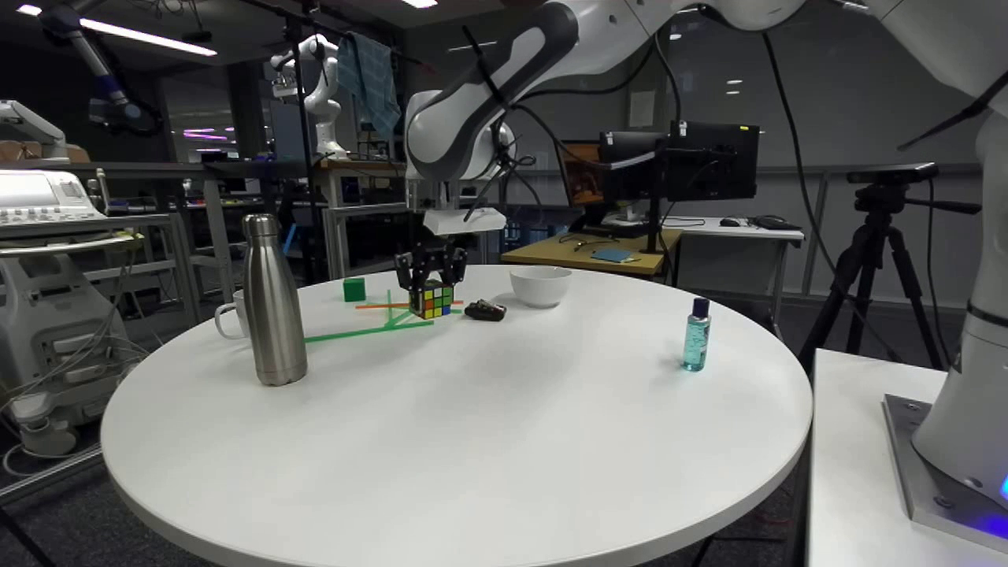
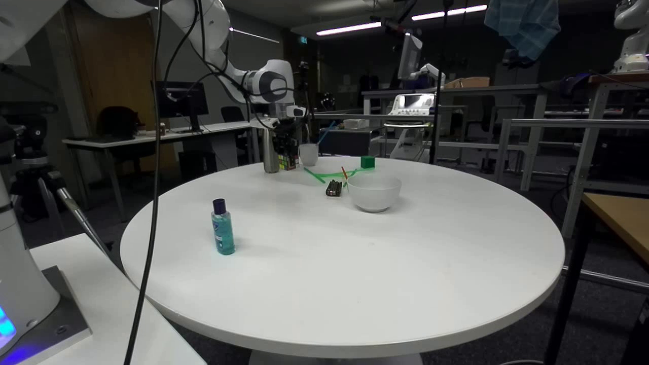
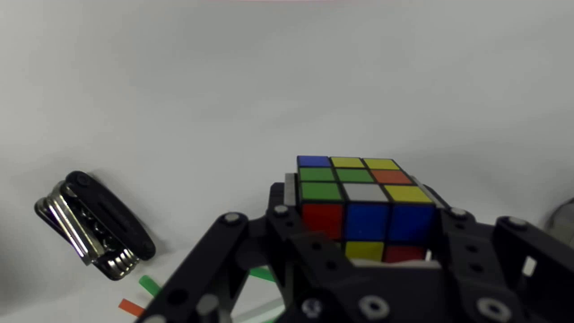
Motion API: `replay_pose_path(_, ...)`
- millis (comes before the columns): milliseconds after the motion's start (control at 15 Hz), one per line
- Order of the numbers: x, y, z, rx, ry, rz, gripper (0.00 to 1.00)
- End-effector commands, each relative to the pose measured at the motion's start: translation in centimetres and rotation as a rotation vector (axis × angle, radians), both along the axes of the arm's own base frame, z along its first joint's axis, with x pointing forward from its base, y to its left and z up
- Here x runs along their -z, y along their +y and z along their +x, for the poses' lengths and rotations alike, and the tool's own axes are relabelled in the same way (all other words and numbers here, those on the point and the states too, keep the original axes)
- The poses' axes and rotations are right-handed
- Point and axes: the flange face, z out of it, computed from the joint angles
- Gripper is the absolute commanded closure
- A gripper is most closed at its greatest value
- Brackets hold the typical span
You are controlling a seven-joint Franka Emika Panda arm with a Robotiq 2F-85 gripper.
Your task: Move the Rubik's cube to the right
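Note:
The Rubik's cube [image 1: 431,301] is a multicoloured cube with dark edges. In the wrist view the cube [image 3: 365,193] sits between the finger pads, with its top and one side face showing. My gripper [image 1: 433,285] is around it from above, and the pads of the gripper [image 3: 359,190] lie against two opposite sides of the cube. In an exterior view the cube [image 2: 289,162] shows under the dark gripper [image 2: 287,146], between the steel bottle and the mug. Its lower part is partly hidden in the wrist view. It does not touch the table.
A steel bottle [image 1: 274,307] and a white mug [image 2: 309,154] stand near the cube. A black multi-tool [image 3: 96,224], green and orange strips [image 1: 370,331], a green block [image 1: 354,289] and a white bowl [image 1: 540,286] are on the table. A teal bottle [image 2: 223,233] stands nearer the robot base.

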Motion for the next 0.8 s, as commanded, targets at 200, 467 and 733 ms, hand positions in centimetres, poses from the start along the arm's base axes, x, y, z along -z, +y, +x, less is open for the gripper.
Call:
replay_pose_path(200,0.7,-1.6,-6.2,0.088,0.076,0.004,0.66)
replay_pose_path(467,1.5,-3.0,-10.1,0.147,0.114,0.000,0.66)
replay_pose_path(733,1.8,-4.1,-13.7,0.202,0.135,0.000,0.66)
